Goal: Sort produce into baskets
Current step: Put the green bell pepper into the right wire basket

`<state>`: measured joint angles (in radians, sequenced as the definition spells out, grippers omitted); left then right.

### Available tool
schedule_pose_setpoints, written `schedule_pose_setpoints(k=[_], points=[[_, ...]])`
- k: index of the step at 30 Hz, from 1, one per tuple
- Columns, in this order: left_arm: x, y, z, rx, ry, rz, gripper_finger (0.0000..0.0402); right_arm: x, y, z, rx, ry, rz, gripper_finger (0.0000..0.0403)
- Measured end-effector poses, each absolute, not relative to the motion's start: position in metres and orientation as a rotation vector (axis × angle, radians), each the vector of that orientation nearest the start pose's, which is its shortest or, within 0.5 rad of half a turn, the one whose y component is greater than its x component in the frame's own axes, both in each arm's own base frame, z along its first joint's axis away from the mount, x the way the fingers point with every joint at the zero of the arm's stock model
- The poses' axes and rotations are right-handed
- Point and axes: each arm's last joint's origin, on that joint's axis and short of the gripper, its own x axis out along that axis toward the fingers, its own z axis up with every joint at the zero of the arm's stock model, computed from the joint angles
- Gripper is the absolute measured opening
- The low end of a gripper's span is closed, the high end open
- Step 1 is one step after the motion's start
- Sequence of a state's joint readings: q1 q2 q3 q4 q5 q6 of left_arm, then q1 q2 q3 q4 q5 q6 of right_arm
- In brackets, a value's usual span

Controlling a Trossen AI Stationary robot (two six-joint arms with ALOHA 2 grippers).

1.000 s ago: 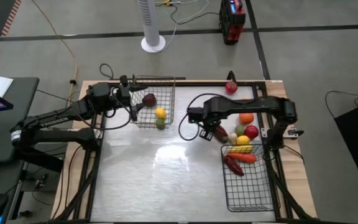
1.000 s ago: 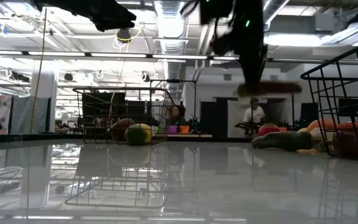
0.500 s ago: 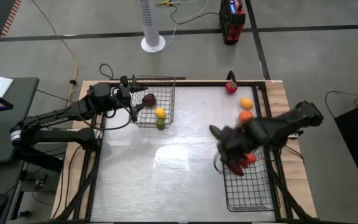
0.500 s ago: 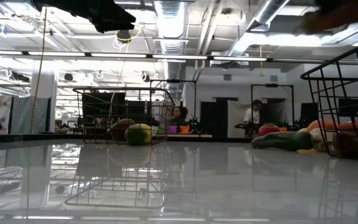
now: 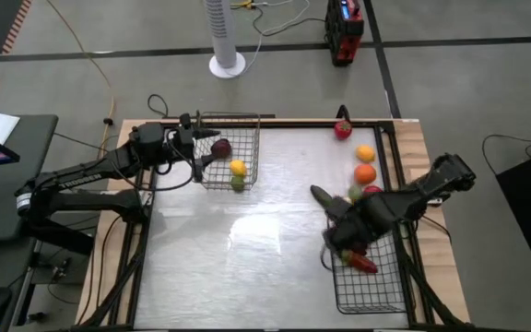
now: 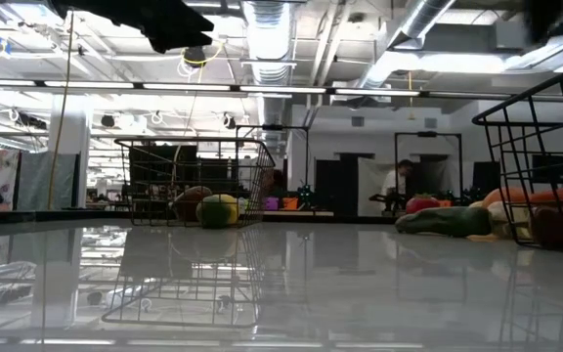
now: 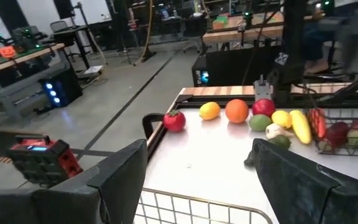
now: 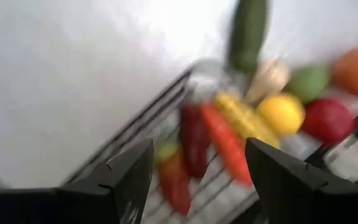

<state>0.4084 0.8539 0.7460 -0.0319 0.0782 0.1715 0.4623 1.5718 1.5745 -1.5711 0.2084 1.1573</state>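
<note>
The silvery basket (image 5: pixel 247 129) at the far left holds a maroon (image 5: pixel 220 148), a yellow (image 5: pixel 238 168) and a green round piece (image 5: pixel 238 183). My left gripper (image 5: pixel 198 143) waits open above its left rim. The dark basket (image 5: pixel 367 304) at the near right holds long red (image 8: pixel 174 180), maroon (image 8: pixel 192 140), orange-red (image 8: pixel 225 146) and yellow (image 8: pixel 244 121) pieces. My right gripper (image 5: pixel 339 242) hangs open and empty above its far left corner. Loose produce lies beyond it: a long green piece (image 5: pixel 322 195), an orange one (image 5: pixel 365 173), a yellow-orange one (image 5: pixel 365 153) and a red one (image 5: pixel 342 130).
The loose produce lies in a row along the table's right side, from the far edge to the dark basket's far rim. The table's middle (image 5: pixel 247 249) is bare and shiny. People move in the room beyond the table (image 6: pixel 399 181).
My right gripper has swung from the loose produce pile toward the table's near edge, over the dark basket, and has turned. A second ago a dark long piece showed under it in the low view. Now nothing shows between its fingers.
</note>
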Motion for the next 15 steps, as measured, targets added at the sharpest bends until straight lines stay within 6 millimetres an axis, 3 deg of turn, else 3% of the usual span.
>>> schedule_pose_setpoints(k=[6, 11, 15], points=[[0.178, 0.073, 0.322, 0.12, 0.158, 0.262, 0.0279, 0.264, 0.053, 0.322, 0.378, 1.317, -0.751, 0.0281], [0.178, 0.072, 0.322, 0.106, 0.157, 0.223, 0.0279, 0.281, 0.006, 0.291, 0.419, 1.332, -0.675, 0.0281], [0.178, 0.072, 0.321, 0.112, 0.161, 0.224, 0.0279, 0.282, -0.021, 0.262, 0.463, 1.362, -0.639, 0.0281]])
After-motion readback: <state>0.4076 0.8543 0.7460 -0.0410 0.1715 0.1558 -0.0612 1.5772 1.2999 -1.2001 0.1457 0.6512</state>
